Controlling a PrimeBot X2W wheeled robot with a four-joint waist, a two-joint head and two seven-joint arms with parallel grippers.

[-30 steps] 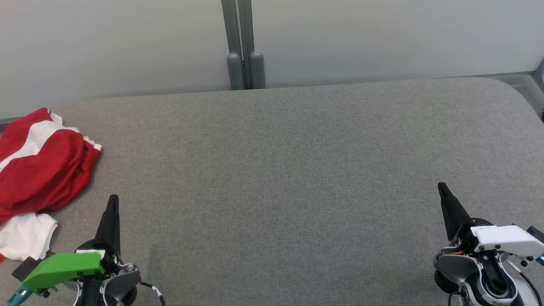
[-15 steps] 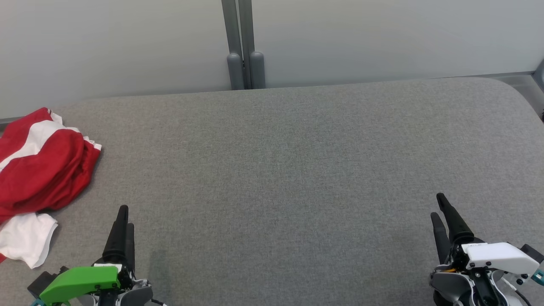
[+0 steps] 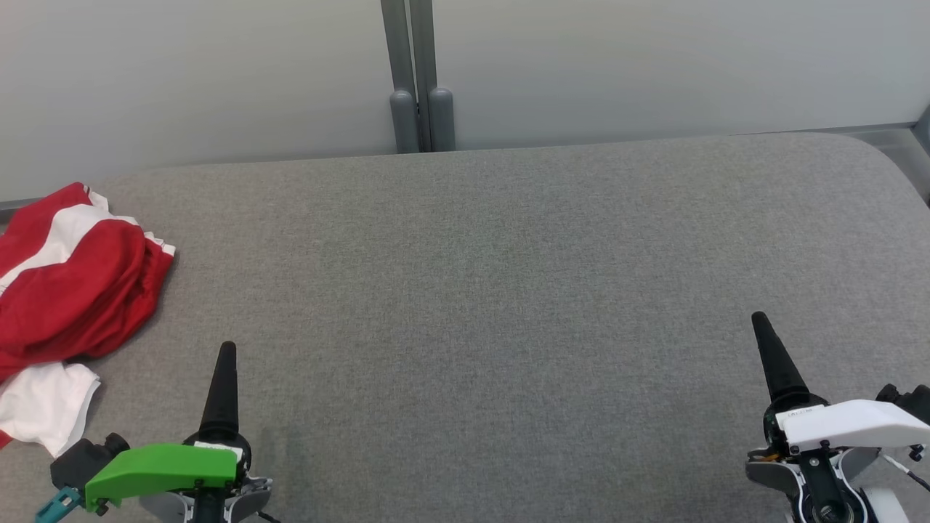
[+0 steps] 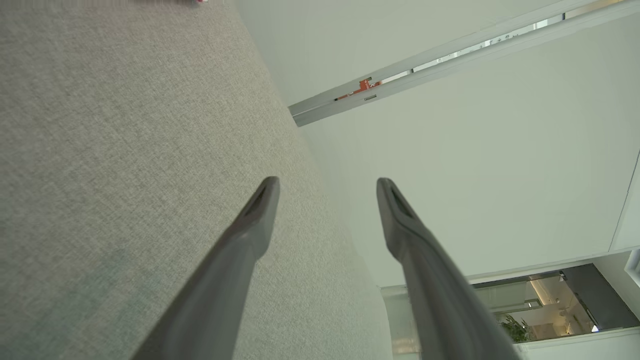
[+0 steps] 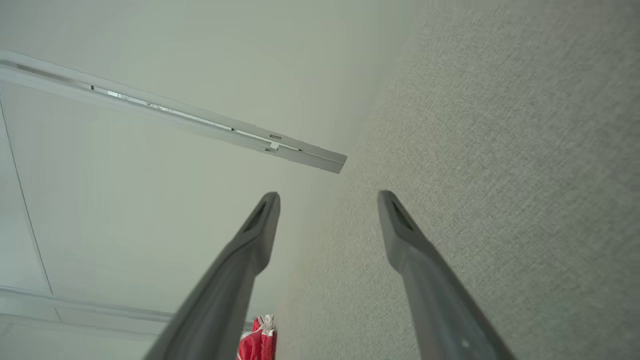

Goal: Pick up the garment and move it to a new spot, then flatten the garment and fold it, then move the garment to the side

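Since a second ago, left gripper point(image 3: 227, 350): stands more toward the middle of the head view, finger pointing straight up that view. Right gripper point(image 3: 760, 319): stands again almost at its place of a second ago, higher than half a second ago. Garment point(image 3: 73, 283): lies as then.

Grey padded table point(image 3: 508, 276): fills most of the head view, ends at a pale wall point(image 3: 218, 73) on the far side.

Garment: lies crumpled at the far left edge of the table, red with white bands, with a white part at its near end; goes partly out of the picture on the left. Runs with its long side from far to near along that left edge. Shows also as a small red scrap at the bottom of the right wrist view.

Left gripper: rests low at the near edge, apart from the cloth, with the heap up and to the left of its finger. Points forward over the table, not at the cloth. Holds its fingers spread in the left wrist view, with nothing between them.

Right gripper: waits at the near right, well apart from the garment, the whole width of the table between. Keeps its fingers spread too, holding nothing.

Judgement: pick-up not yet begun; left arm clearly the nearer one. Probably needs a turn and a reach to the left before closing on the red cloth.
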